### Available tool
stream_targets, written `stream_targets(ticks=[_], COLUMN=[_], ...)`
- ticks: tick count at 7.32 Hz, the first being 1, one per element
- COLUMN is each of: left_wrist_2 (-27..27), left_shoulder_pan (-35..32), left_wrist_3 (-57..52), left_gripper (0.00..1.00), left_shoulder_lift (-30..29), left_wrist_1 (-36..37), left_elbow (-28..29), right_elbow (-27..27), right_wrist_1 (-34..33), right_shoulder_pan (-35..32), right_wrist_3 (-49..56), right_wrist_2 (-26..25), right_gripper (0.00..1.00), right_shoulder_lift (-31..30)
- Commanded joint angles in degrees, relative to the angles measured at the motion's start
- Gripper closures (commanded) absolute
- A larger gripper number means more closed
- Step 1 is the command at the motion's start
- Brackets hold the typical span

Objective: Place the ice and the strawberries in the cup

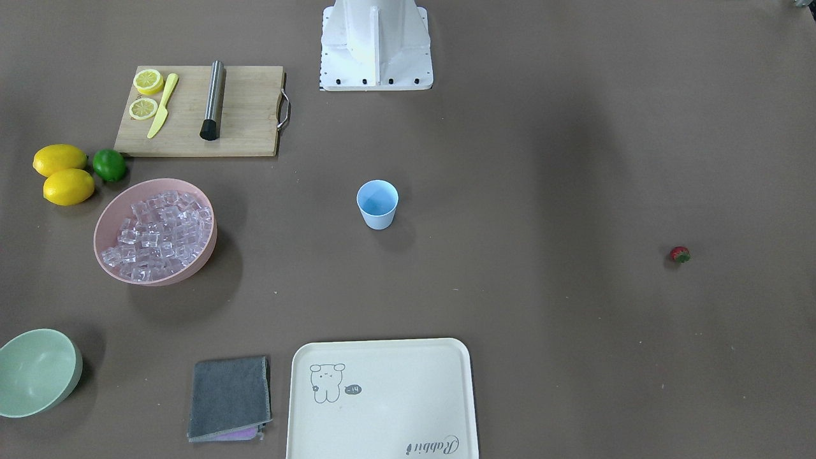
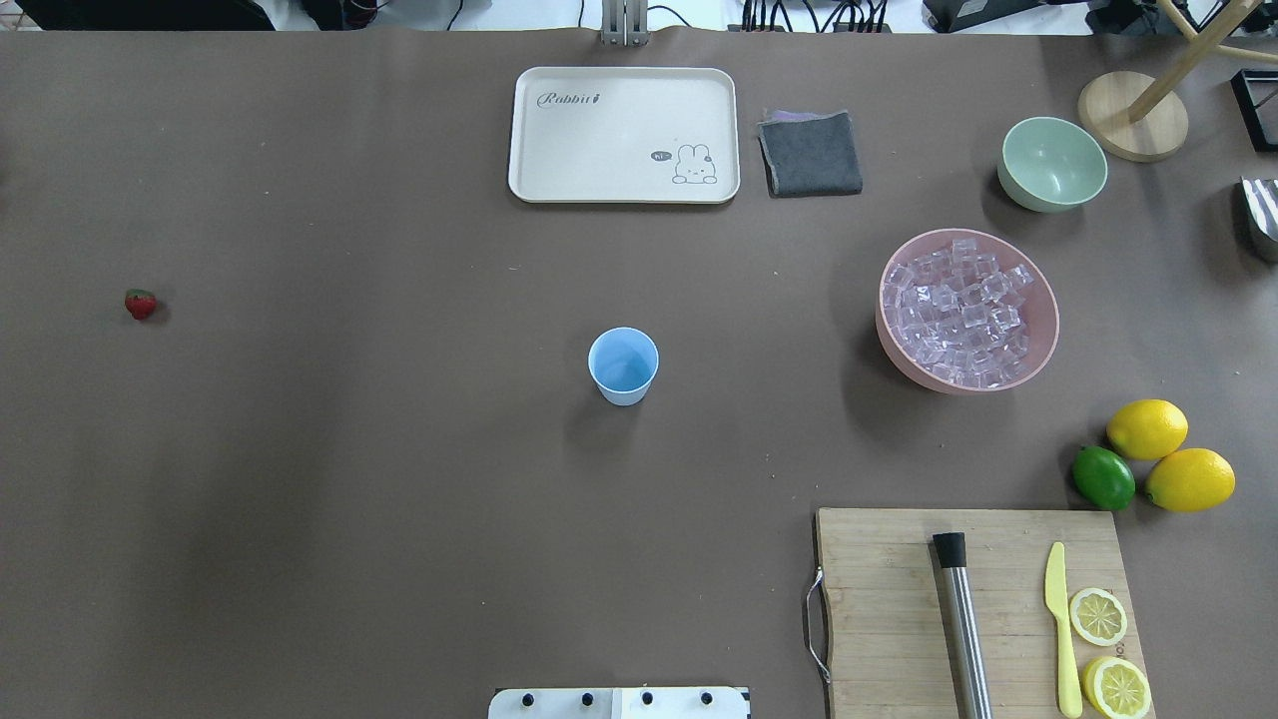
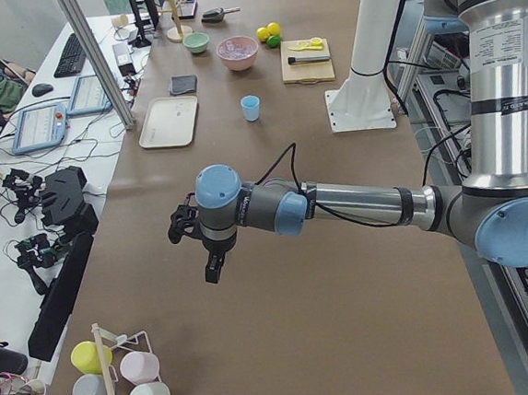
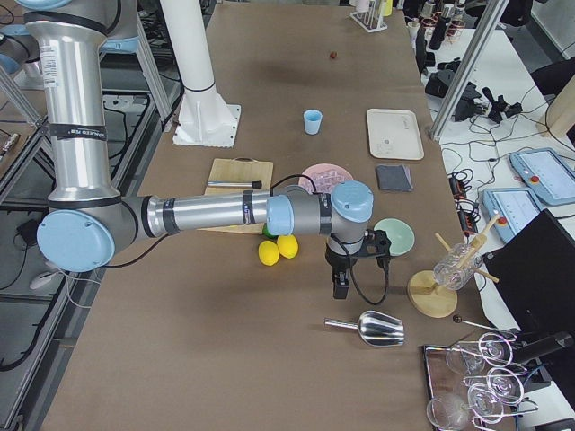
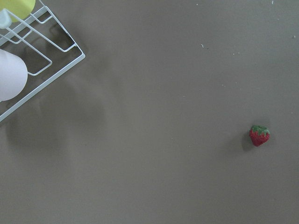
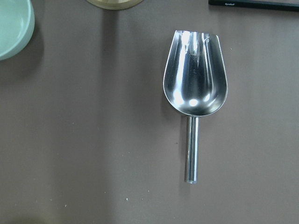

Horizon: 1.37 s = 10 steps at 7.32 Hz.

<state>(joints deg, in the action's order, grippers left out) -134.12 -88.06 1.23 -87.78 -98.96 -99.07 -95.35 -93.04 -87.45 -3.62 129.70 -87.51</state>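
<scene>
Cup, upright. Ice: in pink bowl, right of cup. Strawberry: far left. Left tool, right tool: spread, spread.

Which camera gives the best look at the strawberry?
The left wrist view: the strawberry is largest there, green cap clear. Overhead and front views show a red dot; the right side view a far speck.

The left gripper and right gripper show only from the ends of the desk, large enough to tell that their fingers stand apart. The green bowl is cut by the front view's left edge, the tray by its bottom. From the right end the strawberry is perhaps just a red speck.
</scene>
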Motion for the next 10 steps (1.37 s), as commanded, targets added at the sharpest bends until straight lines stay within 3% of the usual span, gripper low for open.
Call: stream_targets(ticks=[1,3,10], left_wrist_2=[0.00,0.00,0.00], left_shoulder_pan=[-0.01,-0.44,-1.42], left_wrist_3=[0.00,-0.08,-0.08], left_gripper=[0.02,0.02,0.02], left_shoulder_lift=[-0.11,0.33,1.21], left_wrist_1=[-0.18,-0.18,-0.18], left_elbow=[0.36,0.28,0.02], right_elbow=[0.52,0.43,0.17], right_wrist_1=[-0.12,-0.03,0.06], right_shoulder_pan=[0.00,0.00,0.09], right_wrist_3=[-0.16,-0.08,0.01], right_wrist_2=[0.12,2.66,2.32], right_gripper=[0.00,0.00,0.00], right_shoulder_lift=[0.41,-0.20,-0.73])
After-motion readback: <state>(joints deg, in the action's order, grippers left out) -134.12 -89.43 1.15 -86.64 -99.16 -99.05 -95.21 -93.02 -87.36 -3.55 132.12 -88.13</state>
